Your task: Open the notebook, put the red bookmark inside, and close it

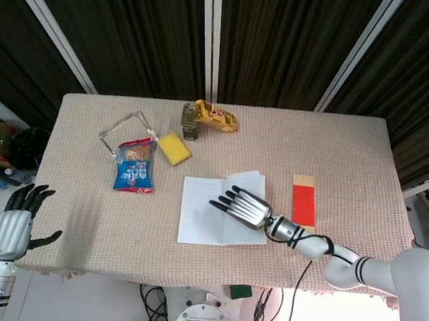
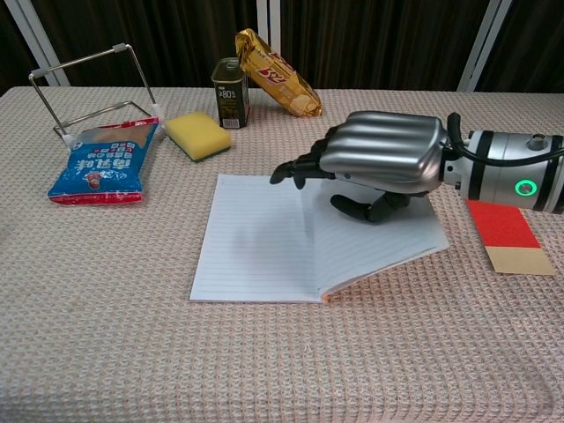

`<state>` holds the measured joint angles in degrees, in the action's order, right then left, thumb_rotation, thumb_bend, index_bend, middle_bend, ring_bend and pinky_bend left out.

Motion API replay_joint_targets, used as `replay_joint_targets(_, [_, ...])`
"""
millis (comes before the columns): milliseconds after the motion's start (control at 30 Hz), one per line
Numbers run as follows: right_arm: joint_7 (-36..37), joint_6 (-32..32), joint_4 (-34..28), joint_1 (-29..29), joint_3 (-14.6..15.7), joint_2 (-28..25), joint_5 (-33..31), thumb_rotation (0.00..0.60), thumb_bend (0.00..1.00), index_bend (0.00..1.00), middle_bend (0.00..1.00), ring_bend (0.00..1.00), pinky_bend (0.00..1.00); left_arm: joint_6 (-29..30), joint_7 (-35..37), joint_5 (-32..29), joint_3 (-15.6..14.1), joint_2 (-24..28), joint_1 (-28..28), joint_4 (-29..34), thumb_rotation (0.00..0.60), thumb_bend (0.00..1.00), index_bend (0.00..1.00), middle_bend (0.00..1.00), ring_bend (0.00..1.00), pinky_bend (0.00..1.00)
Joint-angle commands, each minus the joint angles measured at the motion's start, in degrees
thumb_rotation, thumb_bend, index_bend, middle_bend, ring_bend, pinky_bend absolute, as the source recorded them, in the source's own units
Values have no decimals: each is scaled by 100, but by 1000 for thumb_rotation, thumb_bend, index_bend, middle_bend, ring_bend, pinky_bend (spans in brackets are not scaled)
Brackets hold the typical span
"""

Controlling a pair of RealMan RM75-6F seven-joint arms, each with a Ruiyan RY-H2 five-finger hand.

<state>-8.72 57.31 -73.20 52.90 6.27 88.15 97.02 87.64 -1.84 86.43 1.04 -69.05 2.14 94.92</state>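
Item: notebook (image 2: 291, 256) open on table (image 1: 344, 160), my right hand (image 2: 379, 159) over its right page.

Right hand: palm down, fingers stretched toward the left page, tips curled a little; thumb and lower fingers are above the right page, grasping nothing. Left hand (image 1: 16, 218): off the table's near left edge, fingers spread, empty. Notebook: lined pages up, near the table's middle; right side lifts slightly off the cloth. Red bookmark (image 1: 303, 202): flat on the table just right of the notebook, apart from it, tan bands at both ends. Behind, left to right: wire stand (image 2: 97, 97), blue snack bag (image 2: 104, 163), yellow sponge (image 2: 198, 135), small tin (image 2: 230, 93), gold packet (image 2: 275, 72) leaning against the tin.
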Motion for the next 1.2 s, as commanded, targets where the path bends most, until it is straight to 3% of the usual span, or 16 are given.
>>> replay_joint_targets(33, [-64, -227, -110, -164, 87, -87, -181, 600, 686, 152, 266, 292, 333, -6, -29, -1, -5, 5, -4, 27, 600, 0, 220, 154, 82, 115])
replay_joint_targets(533, [517, -90, 658, -519, 195, 293, 6, 600, 723, 158, 269, 279, 292, -36, -173, -9, 10, 46, 11, 177, 600, 0, 220, 154, 82, 115])
replay_joint_targets(1200, [901, 707, 760, -830, 86, 250, 391, 600, 679, 168, 270, 277, 276, -13, -193, 52, 20, 48, 22, 190, 600, 0, 220, 154, 82, 115])
